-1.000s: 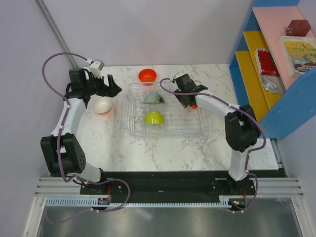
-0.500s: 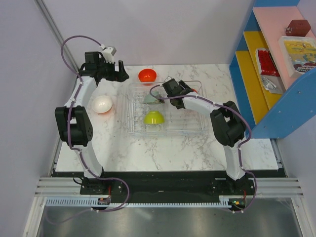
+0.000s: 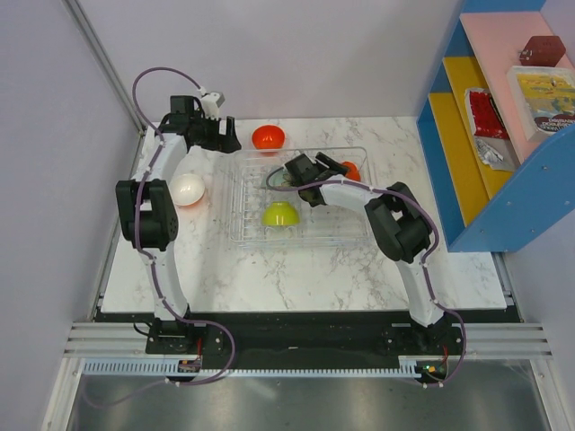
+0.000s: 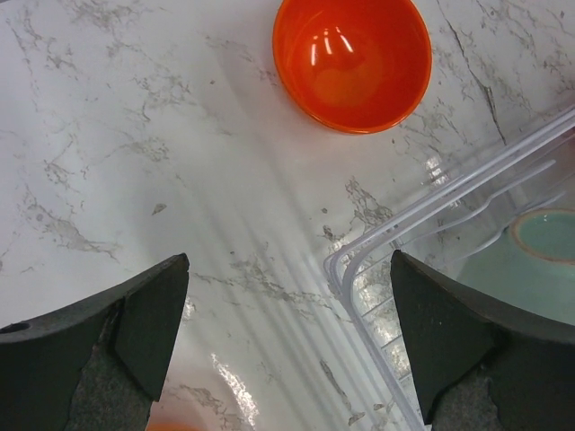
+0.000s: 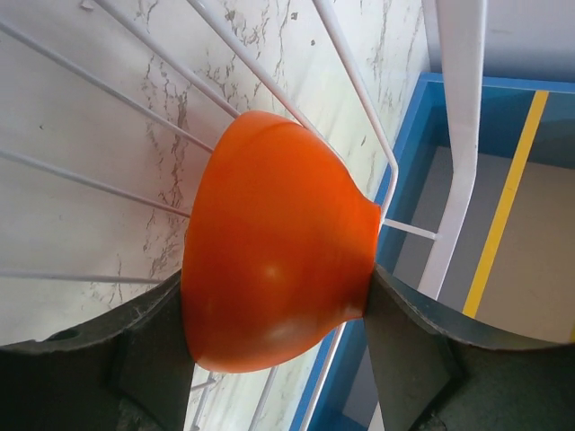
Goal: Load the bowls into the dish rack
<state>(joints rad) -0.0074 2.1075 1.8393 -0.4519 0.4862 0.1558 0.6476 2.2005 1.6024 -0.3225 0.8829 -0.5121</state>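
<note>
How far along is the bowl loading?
Done: the lime-green bowl and pale teal bowl sit in the clear plastic dish rack. In hand: the right gripper holds an orange bowl over the rack. Remaining: the red-orange bowl near the open left gripper, and the white bowl on the table.

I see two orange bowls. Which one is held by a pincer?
The orange bowl at the dish rack, gripped between the fingers of the right pincer. The other orange bowl stands free on the table, outside the rack.
</note>
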